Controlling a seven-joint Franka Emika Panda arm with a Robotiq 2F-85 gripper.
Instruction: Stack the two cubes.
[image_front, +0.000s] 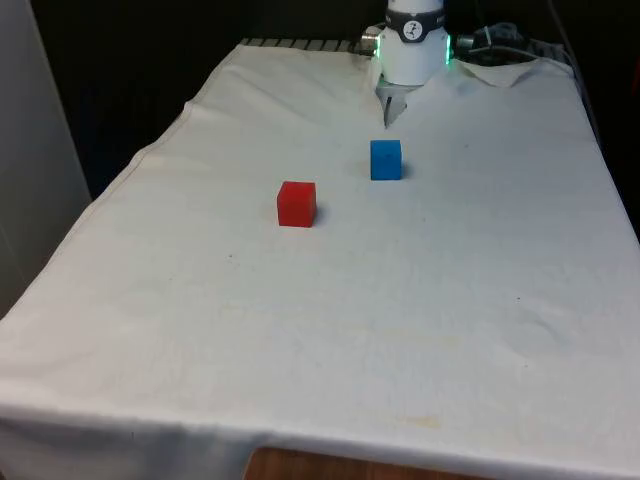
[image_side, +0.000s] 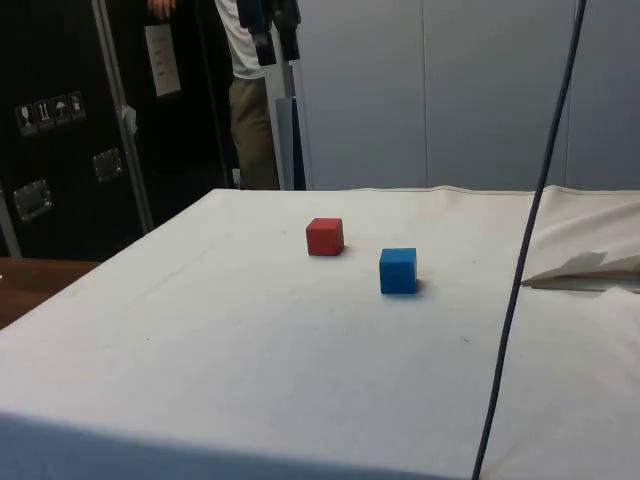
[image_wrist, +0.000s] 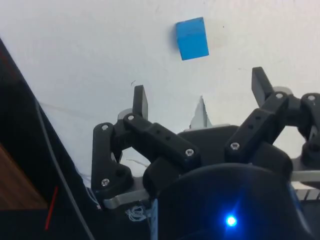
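Two small solid-looking cubes sit apart on the white cloth-covered table (image_front: 480, 300): a matte red cube (image_front: 297, 203) nearer the middle, and a matte blue cube (image_front: 386, 159) just beyond it, towards the front view's right and closer to the robot. Neither is touching the other, and nothing is stacked yet.

Both blocks have flat faces and crisp, square edges, with a dull, non-glossy finish that looks like painted wood or dense foam. They are probably light and rigid, unlikely to deform or slip under a firm pinch. Opposite side faces offer the natural hold, taken from above with the fingers parallel to those faces; the blue one lies slightly skewed in the wrist view, so some wrist rotation may be needed.

The black two-finger gripper (image_wrist: 200, 97) hangs above the cloth short of the blue cube, its fingers (image_wrist: 140, 100) spread wide with nothing between them. The cloth is soft and faintly wrinkled, a slightly yielding base for stacking.
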